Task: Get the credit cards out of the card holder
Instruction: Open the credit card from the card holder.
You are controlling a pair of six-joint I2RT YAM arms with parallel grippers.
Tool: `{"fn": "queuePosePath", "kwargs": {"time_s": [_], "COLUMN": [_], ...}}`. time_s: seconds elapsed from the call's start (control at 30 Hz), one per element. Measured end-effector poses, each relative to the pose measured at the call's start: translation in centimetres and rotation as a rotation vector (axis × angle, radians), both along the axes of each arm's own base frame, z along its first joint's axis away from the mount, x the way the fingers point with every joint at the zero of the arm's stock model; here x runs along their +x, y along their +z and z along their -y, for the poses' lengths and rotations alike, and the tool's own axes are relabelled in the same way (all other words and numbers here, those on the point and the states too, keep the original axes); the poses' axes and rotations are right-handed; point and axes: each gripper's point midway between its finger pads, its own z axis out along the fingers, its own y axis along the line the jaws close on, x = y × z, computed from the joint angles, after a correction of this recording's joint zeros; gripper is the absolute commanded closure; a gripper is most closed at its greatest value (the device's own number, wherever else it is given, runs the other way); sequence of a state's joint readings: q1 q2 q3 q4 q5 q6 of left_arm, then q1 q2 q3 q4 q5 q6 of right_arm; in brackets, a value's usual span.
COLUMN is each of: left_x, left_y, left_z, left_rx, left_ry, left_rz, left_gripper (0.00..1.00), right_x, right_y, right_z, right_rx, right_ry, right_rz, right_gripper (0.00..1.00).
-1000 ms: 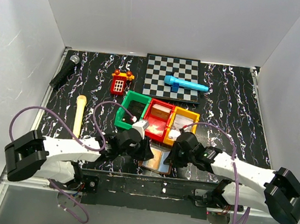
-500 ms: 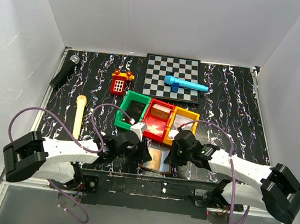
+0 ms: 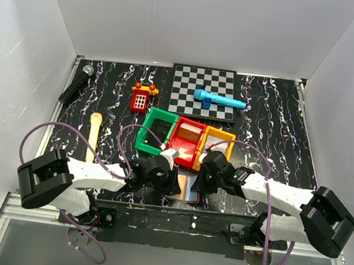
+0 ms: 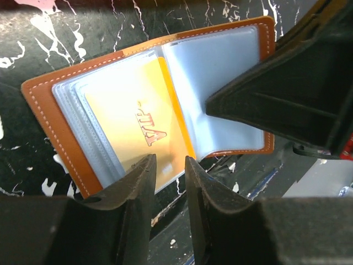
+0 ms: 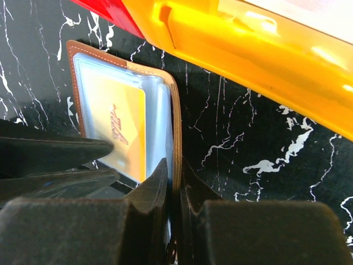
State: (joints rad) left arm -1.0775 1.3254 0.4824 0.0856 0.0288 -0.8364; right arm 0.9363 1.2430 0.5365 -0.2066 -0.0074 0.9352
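Observation:
The card holder (image 4: 55,116) lies open on the black marbled table, brown outside with pale blue pockets. A yellow credit card (image 4: 132,127) marked VIP sits in its left-hand pocket stack, also visible as the credit card (image 5: 124,127) in the right wrist view. My left gripper (image 4: 169,161) is open by a narrow gap, its tips just at the card's near edge, nothing between them. My right gripper (image 5: 174,163) is shut on the card holder's (image 5: 175,118) right flap, which stands raised on edge. From above, the card holder (image 3: 183,187) shows between the left gripper (image 3: 171,183) and the right gripper (image 3: 198,182).
A green bin (image 3: 142,138), red bin (image 3: 191,121) and orange bin (image 3: 228,138) stand in a row just behind the card holder. Farther back are a checkerboard (image 3: 204,84) with a blue cylinder (image 3: 217,100), a red toy (image 3: 141,98), a microphone (image 3: 77,83) and a pale stick (image 3: 93,136).
My right gripper has closed onto the card holder's right flap. Both arms have drawn in closer over the card holder, covering more of it from above.

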Motion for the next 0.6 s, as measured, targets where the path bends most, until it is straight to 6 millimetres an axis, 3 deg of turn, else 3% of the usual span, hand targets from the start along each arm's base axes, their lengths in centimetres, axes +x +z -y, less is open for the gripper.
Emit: {"fn": "queuePosePath", "kwargs": {"time_s": [0.1, 0.23, 0.47, 0.6], "left_x": [-0.1, 0.1, 0.1, 0.1], "left_y": [-0.6, -0.8, -0.9, -1.0], "left_z": [0.4, 0.7, 0.6, 0.5], "left_rx": [0.021, 0.037, 0.061, 0.064], "left_ry": [-0.012, -0.009, -0.003, 0.001], "left_rz": [-0.023, -0.032, -0.044, -0.049], "left_gripper": [0.78, 0.81, 0.81, 0.81], "right_x": [0.1, 0.0, -0.1, 0.3], "right_y": [0.2, 0.3, 2.3, 5.5], "right_z": [-0.2, 0.4, 2.3, 2.9], "right_rx": [0.003, -0.02, -0.034, -0.027], "right_ry": [0.003, 0.004, -0.015, -0.017], "right_rz": [0.002, 0.009, 0.059, 0.119], "right_gripper": [0.68, 0.61, 0.58, 0.58]}}
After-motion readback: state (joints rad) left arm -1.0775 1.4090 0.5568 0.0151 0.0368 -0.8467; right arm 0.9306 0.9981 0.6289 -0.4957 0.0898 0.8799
